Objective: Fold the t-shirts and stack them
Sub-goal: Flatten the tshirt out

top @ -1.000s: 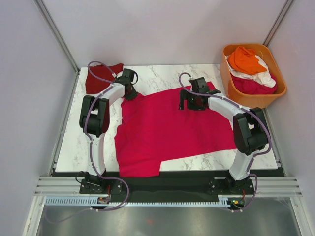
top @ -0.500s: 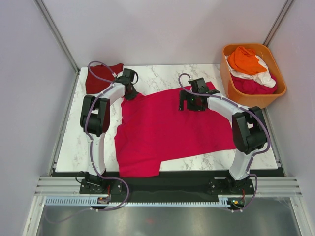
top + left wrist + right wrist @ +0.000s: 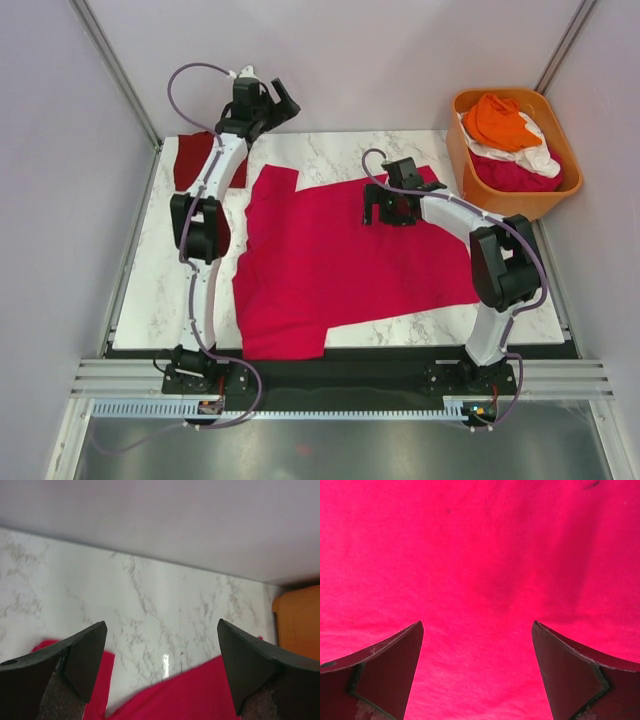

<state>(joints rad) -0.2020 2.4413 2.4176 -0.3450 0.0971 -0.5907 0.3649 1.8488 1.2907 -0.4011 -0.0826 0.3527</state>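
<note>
Top external: left claw lifted off the magenta t-shirt — it and my right claw gape empty — spreading seems done.

A magenta shirt lies spread flat across the middle of the marble table. A maroon shirt sits at the far left corner, partly hidden behind the left arm. The left fingers hang high above the far edge, apart from any cloth. The right fingers sit low over the magenta shirt's far right part. An orange tub at the far right holds orange, white and pink cloth.
</note>
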